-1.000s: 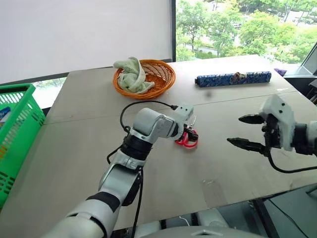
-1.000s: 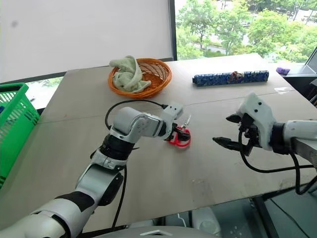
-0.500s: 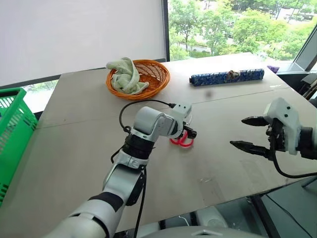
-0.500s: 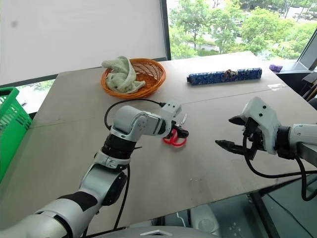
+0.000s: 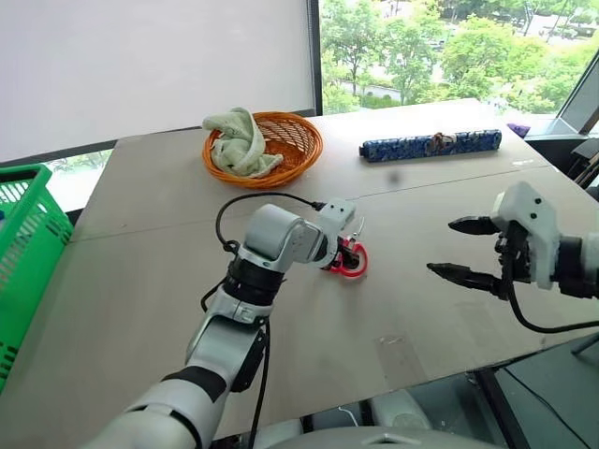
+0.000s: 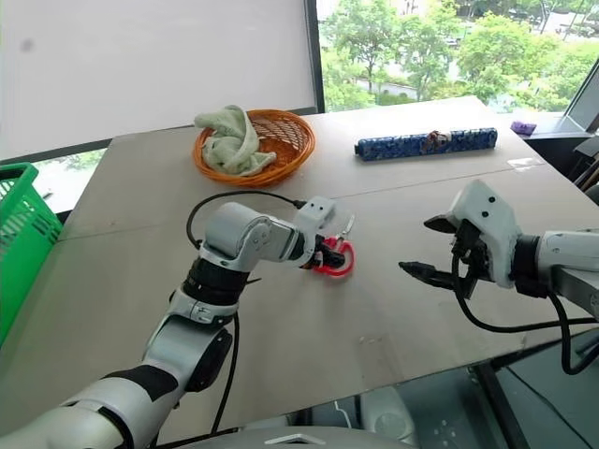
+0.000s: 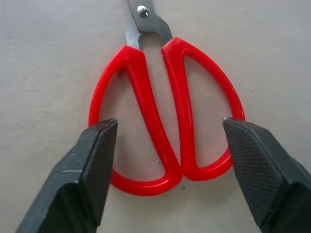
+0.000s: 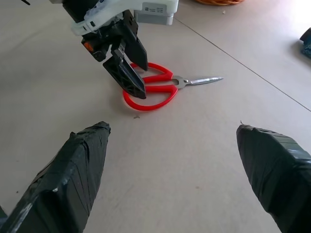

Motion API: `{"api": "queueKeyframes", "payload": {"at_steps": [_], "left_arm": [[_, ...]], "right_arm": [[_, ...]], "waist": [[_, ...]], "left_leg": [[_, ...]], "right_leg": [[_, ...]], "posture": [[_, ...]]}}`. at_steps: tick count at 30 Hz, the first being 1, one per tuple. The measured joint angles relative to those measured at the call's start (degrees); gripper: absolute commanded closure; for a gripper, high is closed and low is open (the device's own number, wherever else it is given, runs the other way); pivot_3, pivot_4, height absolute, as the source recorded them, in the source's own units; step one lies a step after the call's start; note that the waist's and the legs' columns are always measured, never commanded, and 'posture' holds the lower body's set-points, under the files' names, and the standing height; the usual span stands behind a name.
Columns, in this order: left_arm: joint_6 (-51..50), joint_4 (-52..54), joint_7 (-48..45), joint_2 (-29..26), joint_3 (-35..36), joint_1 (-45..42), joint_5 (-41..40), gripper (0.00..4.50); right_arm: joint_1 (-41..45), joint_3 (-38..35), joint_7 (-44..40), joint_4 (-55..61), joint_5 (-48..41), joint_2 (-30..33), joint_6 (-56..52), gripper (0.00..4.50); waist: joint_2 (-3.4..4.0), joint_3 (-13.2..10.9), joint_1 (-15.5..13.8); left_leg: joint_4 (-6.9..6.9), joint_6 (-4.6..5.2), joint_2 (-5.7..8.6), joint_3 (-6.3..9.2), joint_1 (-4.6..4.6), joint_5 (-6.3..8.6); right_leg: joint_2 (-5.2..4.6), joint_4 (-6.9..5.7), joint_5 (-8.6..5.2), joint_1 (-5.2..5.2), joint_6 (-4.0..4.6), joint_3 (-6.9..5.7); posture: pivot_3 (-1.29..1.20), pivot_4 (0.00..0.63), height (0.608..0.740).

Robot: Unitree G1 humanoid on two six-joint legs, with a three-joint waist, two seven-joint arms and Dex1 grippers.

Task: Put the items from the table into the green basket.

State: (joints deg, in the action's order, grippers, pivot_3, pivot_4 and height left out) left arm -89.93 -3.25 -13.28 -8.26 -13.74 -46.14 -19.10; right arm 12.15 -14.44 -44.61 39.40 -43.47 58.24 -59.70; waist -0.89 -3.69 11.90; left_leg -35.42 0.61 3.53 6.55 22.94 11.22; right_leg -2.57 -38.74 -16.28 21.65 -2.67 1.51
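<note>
The left gripper (image 7: 167, 145) is reaching down at the red-handled scissors (image 7: 165, 111), its two black fingers (image 7: 92, 165) standing apart on the outer sides of the two handle loops, bracketing them without clamping; whether the pads are touching the plastic cannot be told. The scissors are lying flat on the table (image 5: 150, 281), blades shut and pointing away from the gripper toward the far side, roughly in the middle of the tabletop beside a panel seam.

The right gripper (image 5: 456, 248) is hanging in the air over the right part of the table, well apart from the scissors, fingers spread wide and holding nothing.

Bare tabletop is lying all around the scissors, with nothing crowding the handles. On the far side, an orange wicker basket (image 5: 290, 150) is sitting with a pale green cloth (image 5: 239, 140) draped in it, and a long dark blue patterned box (image 5: 430, 145) is lying near the far right edge.

The green basket (image 5: 28, 253) is standing off the table's left edge, well away from the scissors, with an open stretch of table between them. The near edge of the table is running just below both arms.
</note>
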Motion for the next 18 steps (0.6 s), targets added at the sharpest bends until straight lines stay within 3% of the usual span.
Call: {"api": "queueKeyframes", "payload": {"at_steps": [6,10,14,18], "left_arm": [[5.0,-2.0,-1.8,-1.4,-4.7,0.2,1.1,0.80],[10.8,-4.2,-3.2,-2.3,-8.1,1.3,3.0,1.97],[15.2,-5.3,-4.7,-3.7,-9.1,2.3,4.5,3.79],[16.1,-4.5,-6.2,-3.6,-4.1,4.0,3.3,3.83]], "right_arm": [[0.0,0.0,0.0,0.0,-0.4,0.0,0.0,0.00],[0.3,0.1,0.1,0.0,-0.6,0.0,0.1,0.00],[0.3,0.1,0.3,0.1,-0.9,0.0,0.1,0.00],[0.3,0.1,0.8,0.4,-1.3,-0.6,0.1,0.00]], "waist": [[0.14,0.1,-0.2],[0.47,0.3,-0.2],[0.50,0.3,-0.1],[0.72,0.5,-0.1]], "left_leg": [[-0.04,-0.20,0.00,0.00,-0.14,0.11],[-0.11,-0.21,0.00,-0.03,-0.40,0.12],[-0.09,-0.22,0.00,-0.06,-0.71,0.13],[-0.07,-0.21,-0.01,-0.04,-0.52,0.13]], "right_leg": [[-0.06,0.01,0.01,-0.18,-0.02,-0.02],[-0.23,0.27,0.07,-0.62,-0.13,-0.03],[-0.38,0.40,-0.01,-0.99,0.01,-0.12],[-0.44,0.59,0.00,-0.95,-0.01,-0.26]], "posture": [[-0.33,0.034,0.740],[-0.34,0.035,0.740],[-0.34,0.032,0.740],[-0.33,0.029,0.740]]}}
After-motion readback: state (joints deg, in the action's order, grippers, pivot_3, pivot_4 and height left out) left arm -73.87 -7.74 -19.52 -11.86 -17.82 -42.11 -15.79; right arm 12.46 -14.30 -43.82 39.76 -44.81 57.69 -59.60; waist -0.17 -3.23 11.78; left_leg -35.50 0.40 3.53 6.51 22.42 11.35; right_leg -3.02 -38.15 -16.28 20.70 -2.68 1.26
